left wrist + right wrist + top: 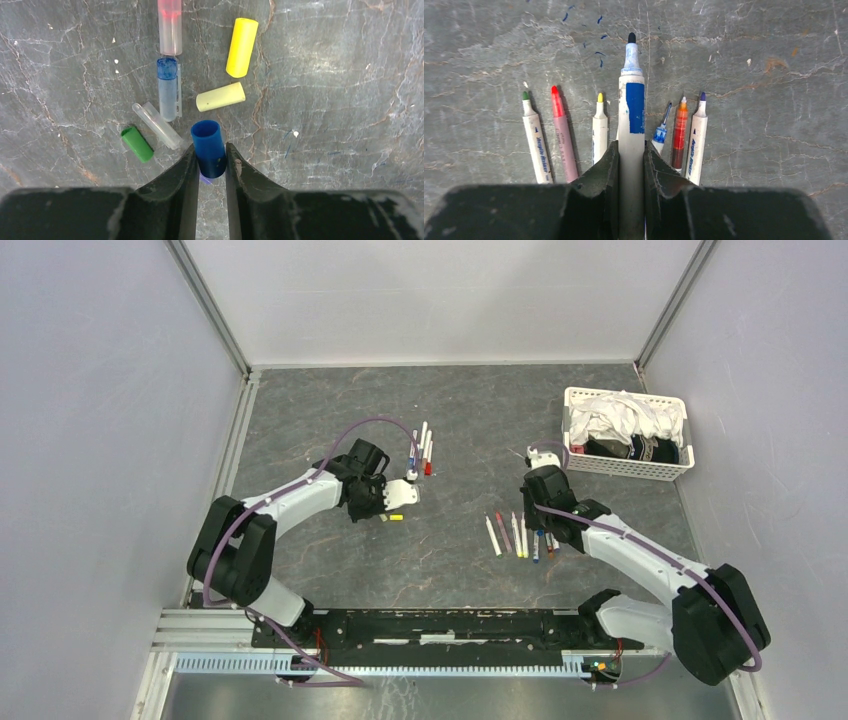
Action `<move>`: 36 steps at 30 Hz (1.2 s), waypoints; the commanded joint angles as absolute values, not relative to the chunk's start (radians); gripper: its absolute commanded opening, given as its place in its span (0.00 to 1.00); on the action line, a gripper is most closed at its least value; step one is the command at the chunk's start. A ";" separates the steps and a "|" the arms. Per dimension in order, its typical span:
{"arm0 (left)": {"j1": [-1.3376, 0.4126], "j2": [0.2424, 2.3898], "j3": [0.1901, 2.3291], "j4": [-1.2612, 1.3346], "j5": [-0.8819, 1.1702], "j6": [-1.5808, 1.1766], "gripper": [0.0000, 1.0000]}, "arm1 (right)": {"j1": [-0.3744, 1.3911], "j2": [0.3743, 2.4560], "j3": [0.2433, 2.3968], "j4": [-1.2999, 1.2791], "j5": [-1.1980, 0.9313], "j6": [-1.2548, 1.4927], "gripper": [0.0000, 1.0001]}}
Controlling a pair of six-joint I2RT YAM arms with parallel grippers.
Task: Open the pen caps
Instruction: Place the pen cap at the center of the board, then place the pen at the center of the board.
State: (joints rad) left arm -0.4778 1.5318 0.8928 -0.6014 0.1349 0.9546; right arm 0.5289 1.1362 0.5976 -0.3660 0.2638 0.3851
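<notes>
My left gripper [209, 150] is shut on a blue pen cap [206, 137], held just above the table. Below it lie loose caps: yellow [242, 47], pale yellow [220, 96], green [137, 144], a clear one [157, 125], a blue-tinted one [168, 90] and a pink-tinted one [170, 27]. My right gripper [630, 147] is shut on an uncapped white pen [631, 95] with a blue label and black tip. Several uncapped pens [599, 127] lie in a row beneath it. In the top view the left gripper [405, 490] is left of centre and the right gripper [544, 468] right of centre.
A small bunch of pens [422, 450] lies just beyond the left gripper. The row of uncapped pens [520, 535] lies near the right arm. A white basket [626, 468] with cloths stands at the back right. Grey walls close in both sides.
</notes>
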 commanded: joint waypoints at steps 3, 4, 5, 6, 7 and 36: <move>-0.482 1.540 0.924 -0.568 0.168 0.841 0.37 | 0.525 1.183 0.572 -0.275 0.304 0.381 0.09; -0.482 1.528 0.937 -0.577 0.169 0.829 0.39 | 0.526 1.185 0.567 -0.271 0.302 0.383 0.13; -0.482 1.516 0.952 -0.593 0.172 0.821 0.42 | 0.526 1.188 0.562 -0.266 0.298 0.383 0.16; -0.482 1.504 0.970 -0.602 0.177 0.811 0.45 | 0.525 1.192 0.559 -0.265 0.299 0.384 0.18; -0.482 1.489 0.990 -0.623 0.186 0.800 0.48 | 0.526 1.196 0.556 -0.264 0.297 0.385 0.21; -0.371 1.150 1.162 -0.654 0.094 0.469 1.00 | 0.565 1.660 1.208 -0.304 0.106 0.420 0.53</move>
State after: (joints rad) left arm -0.3996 1.2068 1.2026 -0.7189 0.1143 0.5343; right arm 0.5385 1.4899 1.0550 -0.3176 0.1589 0.3965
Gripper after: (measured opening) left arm 0.996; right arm 0.525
